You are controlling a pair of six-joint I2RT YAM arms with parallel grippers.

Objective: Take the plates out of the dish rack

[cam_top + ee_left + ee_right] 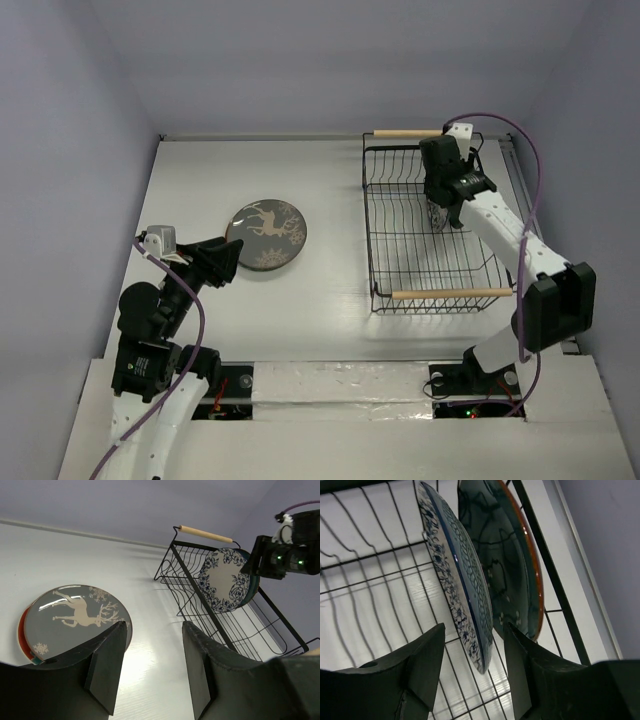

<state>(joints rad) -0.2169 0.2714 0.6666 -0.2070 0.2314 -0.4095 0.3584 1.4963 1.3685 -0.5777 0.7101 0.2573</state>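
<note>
The left hand (152, 630), fingers apart and empty, hovers near the deer plate (75, 612), which lies flat on the surface (150, 575). In the dish rack (440, 294), the right hand (474, 630) has its fingers apart on either side of the upright floral plate (455, 580)'s rim. The teal plate (505, 570) stands just behind.

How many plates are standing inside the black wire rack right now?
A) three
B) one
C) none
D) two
D: the blue floral plate and the teal plate right behind it stand on edge in the dish rack, while the deer plate lies flat on the table outside it.
</note>
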